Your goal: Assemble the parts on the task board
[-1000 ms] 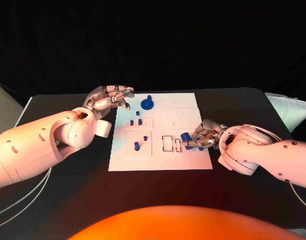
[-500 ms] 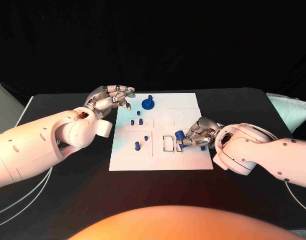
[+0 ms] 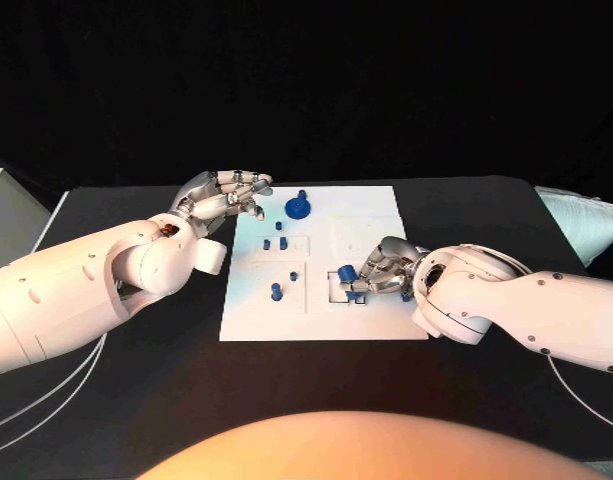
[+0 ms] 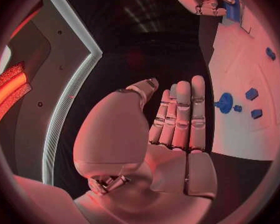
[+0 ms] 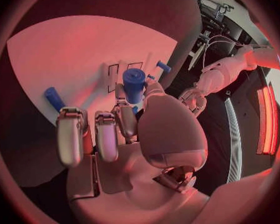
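Right hand carrying a blue part to the slots; left hand idle at the board's far corner.

The right hand point(image 3: 383, 270) pinches a blue cylinder point(image 5: 133, 83) between thumb and fingers, poised over the rectangular slots point(image 3: 352, 285) near the front of the task board point(image 3: 378, 215); whether the piece touches the board yet I cannot tell; the left hand point(image 3: 224, 196) holds nothing, fingers straight and together, beside the board's far left corner; on the board a blue round part point(image 3: 298, 207) sits at the far edge and several small blue pegs point(image 3: 276, 291) sit further left; I judge the assembly partly done, with this insertion and possibly more left.
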`<state>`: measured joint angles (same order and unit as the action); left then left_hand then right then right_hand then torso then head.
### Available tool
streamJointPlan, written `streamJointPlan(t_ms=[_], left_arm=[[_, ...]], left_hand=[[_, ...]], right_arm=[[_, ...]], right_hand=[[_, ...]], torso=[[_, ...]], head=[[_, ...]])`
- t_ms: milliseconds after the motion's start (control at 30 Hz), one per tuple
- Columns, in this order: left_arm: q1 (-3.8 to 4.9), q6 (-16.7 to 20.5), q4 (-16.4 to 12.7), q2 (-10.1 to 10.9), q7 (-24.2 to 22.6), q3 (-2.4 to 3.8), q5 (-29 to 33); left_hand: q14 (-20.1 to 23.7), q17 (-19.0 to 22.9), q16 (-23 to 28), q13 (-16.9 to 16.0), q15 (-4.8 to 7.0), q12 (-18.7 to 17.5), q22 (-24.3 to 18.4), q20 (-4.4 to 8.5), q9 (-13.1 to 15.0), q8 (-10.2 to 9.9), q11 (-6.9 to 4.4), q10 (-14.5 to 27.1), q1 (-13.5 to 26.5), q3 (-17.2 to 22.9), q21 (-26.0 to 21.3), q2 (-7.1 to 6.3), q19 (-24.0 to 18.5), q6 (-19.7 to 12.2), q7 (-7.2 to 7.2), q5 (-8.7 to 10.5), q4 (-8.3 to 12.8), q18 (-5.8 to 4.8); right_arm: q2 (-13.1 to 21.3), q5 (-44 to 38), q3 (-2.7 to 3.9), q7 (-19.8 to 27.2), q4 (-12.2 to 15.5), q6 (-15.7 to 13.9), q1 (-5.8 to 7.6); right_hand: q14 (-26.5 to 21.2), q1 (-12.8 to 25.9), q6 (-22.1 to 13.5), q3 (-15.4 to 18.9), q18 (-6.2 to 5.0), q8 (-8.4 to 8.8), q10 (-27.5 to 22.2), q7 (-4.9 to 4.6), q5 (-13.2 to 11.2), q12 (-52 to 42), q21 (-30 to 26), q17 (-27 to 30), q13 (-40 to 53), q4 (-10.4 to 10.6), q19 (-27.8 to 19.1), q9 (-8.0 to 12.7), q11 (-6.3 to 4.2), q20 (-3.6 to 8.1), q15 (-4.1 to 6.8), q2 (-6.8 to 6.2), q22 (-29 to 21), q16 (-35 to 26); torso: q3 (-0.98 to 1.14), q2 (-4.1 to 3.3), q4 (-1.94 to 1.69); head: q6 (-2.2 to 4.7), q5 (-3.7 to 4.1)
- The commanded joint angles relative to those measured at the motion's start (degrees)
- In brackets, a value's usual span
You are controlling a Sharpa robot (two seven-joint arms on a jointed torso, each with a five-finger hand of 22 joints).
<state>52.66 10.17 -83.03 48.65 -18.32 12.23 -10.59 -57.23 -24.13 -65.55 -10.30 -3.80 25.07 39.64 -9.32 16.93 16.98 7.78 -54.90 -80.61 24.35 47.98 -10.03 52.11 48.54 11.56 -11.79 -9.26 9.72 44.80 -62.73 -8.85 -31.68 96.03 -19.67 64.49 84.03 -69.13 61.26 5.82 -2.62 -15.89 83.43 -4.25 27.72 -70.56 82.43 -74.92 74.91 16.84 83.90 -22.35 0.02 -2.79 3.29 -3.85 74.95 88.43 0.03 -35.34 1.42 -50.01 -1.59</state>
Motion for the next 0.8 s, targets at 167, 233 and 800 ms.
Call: streamJointPlan(t_ms=[167, 233, 800], left_arm=[[-0.02, -0.94, -0.19, -0.07, -0.33, 0.05, 0.22], [-0.02, -0.93, -0.21, -0.06, -0.33, 0.05, 0.22], [-0.02, -0.89, -0.37, 0.12, -0.29, 0.05, 0.22]], left_hand=[[0.29, 0.05, 0.32, 0.07, 0.09, 0.24, -0.05, 0.07, -0.09, 0.2, -0.07, 0.48, -0.4, -0.04, -0.22, -0.05, 0.0, -0.09, 0.03, -0.01, -0.33, 0.77], [0.29, 0.05, 0.32, 0.07, 0.09, 0.24, -0.05, 0.07, -0.09, 0.2, -0.07, 0.48, -0.4, -0.04, -0.22, -0.05, 0.0, -0.09, 0.03, -0.01, -0.33, 0.77], [0.28, 0.06, 0.34, 0.08, 0.08, 0.27, -0.08, 0.06, -0.11, 0.24, -0.07, 0.5, -0.36, -0.07, -0.28, 0.02, 0.02, -0.12, 0.03, -0.01, -0.47, 0.77]], right_arm=[[-1.25, -0.81, -0.07, 0.08, -1.49, 3.76, -0.11], [-1.46, -0.86, -0.08, 0.06, -1.86, 3.99, -0.12], [-3.4, -1.76, -0.14, 0.0, -4.2, 3.96, -0.15]], right_hand=[[5.22, 1.56, 0.37, 0.21, 0.5, -0.28, 0.18, -0.12, -1.58, 0.85, 0.15, -11.58, 3.41, -0.05, 1.89, -0.14, -0.06, 0.23, 0.39, -0.18, 7.13, 0.33], [5.23, 1.7, 0.37, 0.31, 0.5, -0.31, 0.17, -0.12, -1.83, 0.93, 0.16, -11.64, 3.38, -0.06, 1.89, -0.17, -0.06, 0.23, 0.38, -0.27, 7.15, 0.35], [5.22, 2.52, 0.51, 0.78, 0.5, -0.62, 0.2, -0.05, -4.13, 1.13, 0.15, -11.63, 3.39, -0.06, 1.86, -0.4, -0.1, 0.23, 0.4, -0.3, 7.24, 0.33]], torso=[[-0.03, 0.03, -0.02], [-0.03, 0.02, -0.02], [0.01, -0.03, 0.02]], head=[[0.01, -0.27], [0.01, -0.29], [0.01, -0.61]])
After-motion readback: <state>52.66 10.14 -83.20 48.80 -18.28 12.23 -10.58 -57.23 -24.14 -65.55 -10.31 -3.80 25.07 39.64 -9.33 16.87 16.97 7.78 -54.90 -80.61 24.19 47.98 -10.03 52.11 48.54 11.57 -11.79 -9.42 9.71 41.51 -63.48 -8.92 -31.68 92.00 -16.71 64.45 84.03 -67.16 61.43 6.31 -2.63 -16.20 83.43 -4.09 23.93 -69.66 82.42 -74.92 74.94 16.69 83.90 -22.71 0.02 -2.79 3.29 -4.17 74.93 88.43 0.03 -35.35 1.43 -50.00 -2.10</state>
